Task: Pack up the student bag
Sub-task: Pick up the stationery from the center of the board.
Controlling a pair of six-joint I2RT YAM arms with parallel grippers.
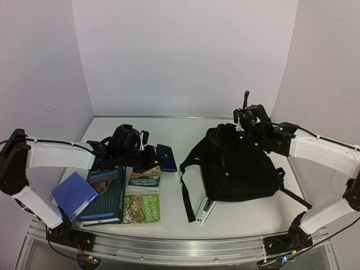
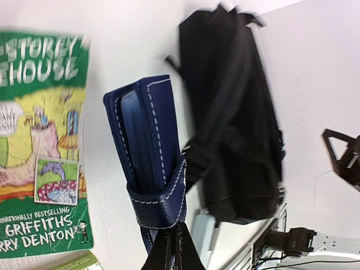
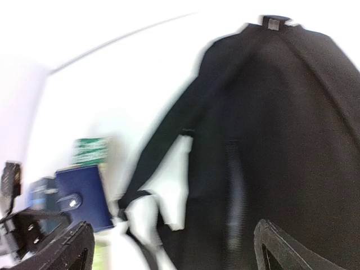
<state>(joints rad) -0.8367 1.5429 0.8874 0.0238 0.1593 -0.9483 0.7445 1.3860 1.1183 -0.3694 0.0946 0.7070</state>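
Observation:
The student bag [image 1: 239, 169] is a large black backpack lying flat on the right of the white table, with its straps trailing toward the front. It also shows in the left wrist view [image 2: 236, 129] and, blurred, in the right wrist view [image 3: 281, 140]. My left gripper [image 1: 149, 159] [image 2: 170, 239] is shut on one end of a dark-blue wallet [image 1: 166, 157] [image 2: 149, 146] and holds it between the books and the bag. My right gripper [image 1: 243, 125] [image 3: 174, 253] is open and empty, its jaws wide apart over the far top end of the bag.
A green paperback [image 1: 142, 208] [image 2: 39, 140], a second green book [image 1: 144, 178], a dark teal book [image 1: 107, 196] and a blue booklet [image 1: 74, 194] lie front left. A white object [image 1: 206, 211] sticks out from under the bag's front edge. Purple walls enclose the table.

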